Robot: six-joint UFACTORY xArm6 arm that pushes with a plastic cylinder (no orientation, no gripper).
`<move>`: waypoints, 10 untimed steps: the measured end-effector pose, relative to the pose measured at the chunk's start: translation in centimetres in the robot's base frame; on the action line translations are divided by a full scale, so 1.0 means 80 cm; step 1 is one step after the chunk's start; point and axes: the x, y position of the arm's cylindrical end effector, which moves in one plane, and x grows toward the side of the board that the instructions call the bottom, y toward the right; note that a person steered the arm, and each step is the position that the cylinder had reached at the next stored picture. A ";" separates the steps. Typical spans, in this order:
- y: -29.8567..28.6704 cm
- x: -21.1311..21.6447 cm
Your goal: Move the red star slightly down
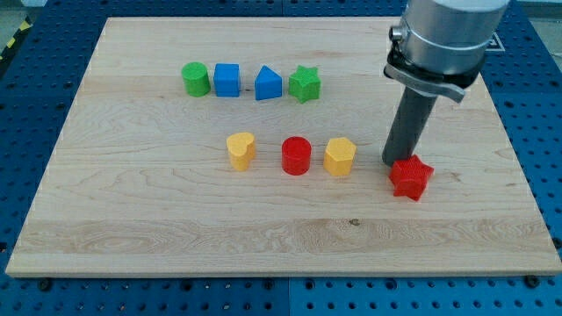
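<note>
- My tip [397,163], a smooth dark rod end with no jaws to open or close, touches the red star [411,178] at its 11 o'clock.
- The red star, matte plastic, lies on the wooden board [132,219], at 3 o'clock from the yellow hexagon [340,156].

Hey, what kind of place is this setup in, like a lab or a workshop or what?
Probably a robotics lab bench. A wooden board lies on a blue perforated table, small coloured blocks like the red star sit on it, and my tip touches that star's upper-left side.

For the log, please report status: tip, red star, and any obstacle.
My tip against red star, at its upper-left edge. Star upright on board. Below star, nothing in way; yellow hexagon at star's left.
</note>
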 end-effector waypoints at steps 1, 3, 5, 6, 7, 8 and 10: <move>-0.001 0.026; -0.035 0.071; -0.030 0.057; -0.023 0.069; -0.020 0.102; -0.001 0.115; -0.039 0.081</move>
